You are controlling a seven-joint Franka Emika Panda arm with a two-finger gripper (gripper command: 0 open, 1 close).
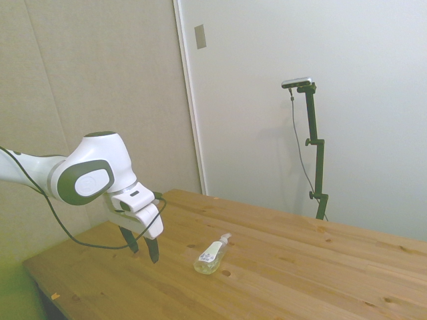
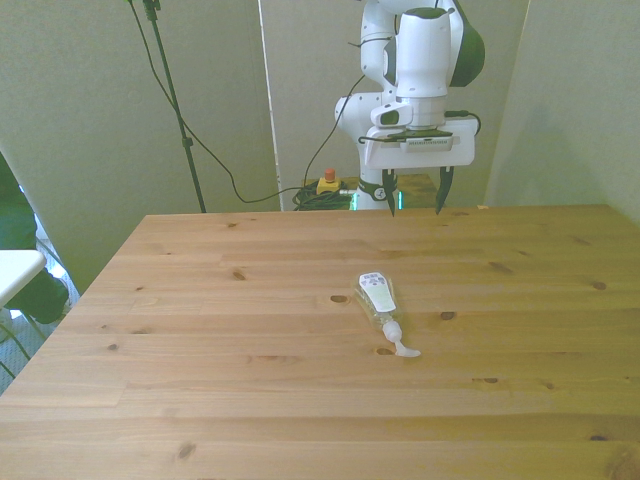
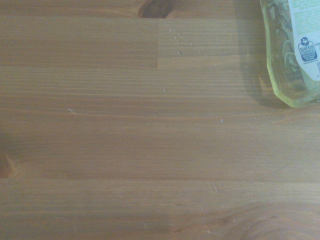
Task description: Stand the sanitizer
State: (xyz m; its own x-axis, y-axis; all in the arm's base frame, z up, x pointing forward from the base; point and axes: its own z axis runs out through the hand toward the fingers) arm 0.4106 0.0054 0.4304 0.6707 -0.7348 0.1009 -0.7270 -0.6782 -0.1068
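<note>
The sanitizer (image 2: 379, 302) lies on its side near the middle of the wooden table (image 2: 200, 330), not yet stood up. In the front view its flat base points toward the far edge and its white pump nozzle (image 2: 403, 347) points toward the near edge, a little to the front view's right. The white label with dark print faces up. In the side view the bottle (image 1: 211, 257) holds pale yellowish liquid and rests with the nozzle at its far end.

The gripper (image 2: 413, 198) hangs in the air above the far part of the table, well apart from the bottle and touching nothing. Its two dark fingers (image 2: 441, 192) point down with a clear gap between them, so the jaws stand open and empty.

The wrist view shows bare wood grain and only the bottle's base end (image 3: 292, 55) at the picture's edge.
</note>
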